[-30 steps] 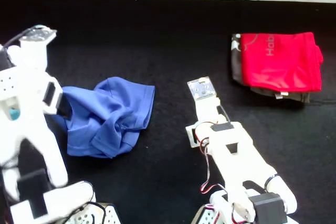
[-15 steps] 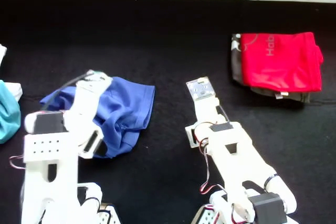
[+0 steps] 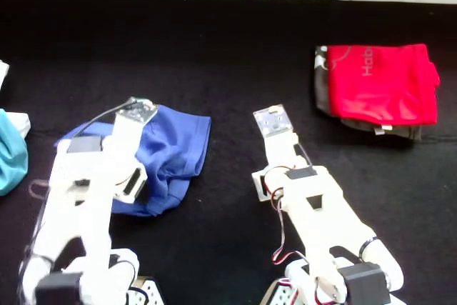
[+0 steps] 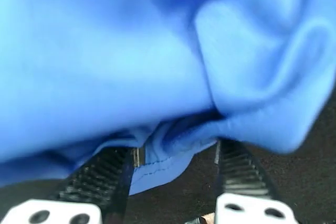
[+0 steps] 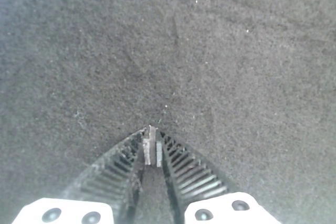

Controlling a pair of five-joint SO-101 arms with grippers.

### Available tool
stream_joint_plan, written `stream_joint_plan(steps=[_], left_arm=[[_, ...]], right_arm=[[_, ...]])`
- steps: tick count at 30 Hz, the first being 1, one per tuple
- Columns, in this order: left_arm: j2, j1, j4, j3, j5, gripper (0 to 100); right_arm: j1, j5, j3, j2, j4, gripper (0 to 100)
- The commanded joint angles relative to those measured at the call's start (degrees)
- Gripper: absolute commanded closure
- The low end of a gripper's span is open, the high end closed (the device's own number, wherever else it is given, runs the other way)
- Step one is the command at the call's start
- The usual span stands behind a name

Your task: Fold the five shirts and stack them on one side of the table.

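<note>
Blue shirt (image 3: 178, 141) partly hidden under left arm (image 3: 89, 180), teal cloth (image 3: 10, 155) cropped

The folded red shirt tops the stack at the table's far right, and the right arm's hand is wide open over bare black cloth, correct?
Not quite: the right arm's hand is shut, fingers meeting over the bare black cloth, as the right wrist view shows. The folded red shirt does top the stack at the table's far right.

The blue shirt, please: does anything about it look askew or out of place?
Yes: the blue shirt lies bunched and unfolded at the open left claw, while the red shirt lies neatly folded.
</note>
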Motion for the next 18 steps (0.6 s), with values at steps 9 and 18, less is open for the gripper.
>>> stream_joint_plan(steps=[9, 18], left_arm=[[1.8, 0.1, 17.7, -28.4, -0.4, 99], [2.3, -14.1, 23.8, -56.0, -0.7, 99]], right_arm=[[-1.2, -0.5, 0.0, 0.2, -0.9, 99.1], [-1.2, -0.5, 0.0, 0.2, -0.9, 99.1]])
